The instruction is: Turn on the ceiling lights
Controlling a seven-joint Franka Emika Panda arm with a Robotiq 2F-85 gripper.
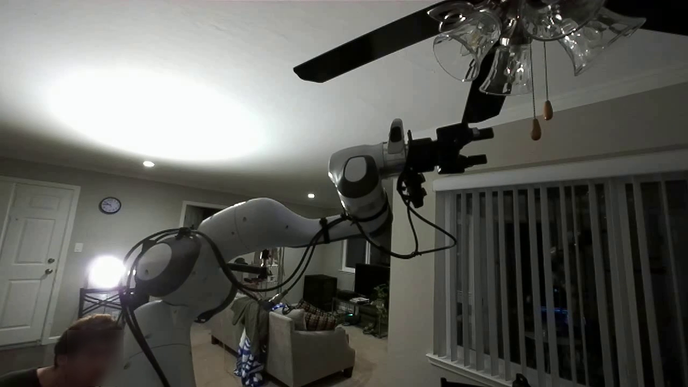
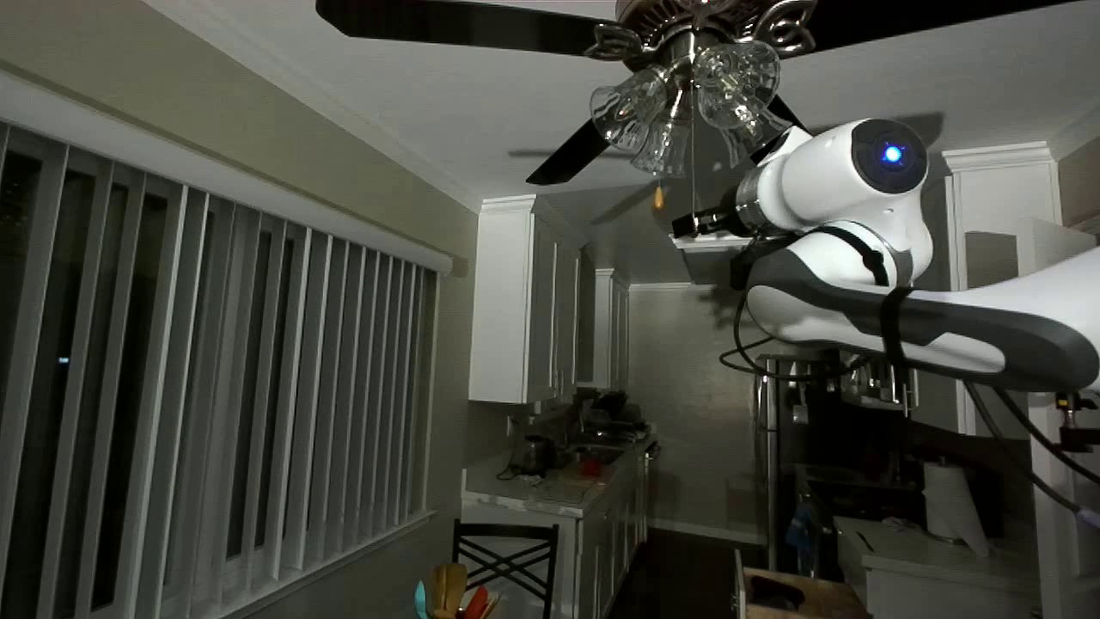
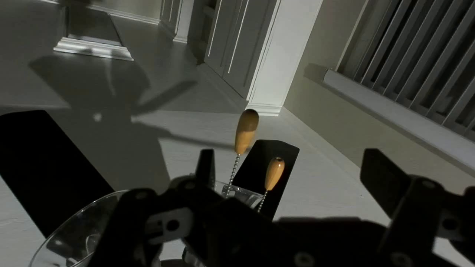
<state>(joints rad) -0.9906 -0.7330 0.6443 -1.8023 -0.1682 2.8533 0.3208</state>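
In an exterior view I've got a white door point(image 1: 40, 258) far left, wall clock point(image 1: 110, 205) & glaring lamp point(image 1: 106, 271) to its right, pale armchair point(image 1: 314, 349) also far, vert. blinds point(image 1: 536, 269) near right.

Ceiling lights point(image 1: 506, 67) are unlit, their glass shades point(image 2: 633, 107) clear, two wooden pulls point(image 3: 246, 131) dangling below on chains point(image 3: 233, 170).

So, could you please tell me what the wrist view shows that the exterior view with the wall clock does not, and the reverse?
Only the wrist view shows the white cabinet and the dark shadow cast across the ceiling.

Only that exterior view shows the wall clock, the white door, the person and the arm's pale links.

Both show the open gripper, two wooden pulls, dark fan blades, clear glass shades and window blinds.
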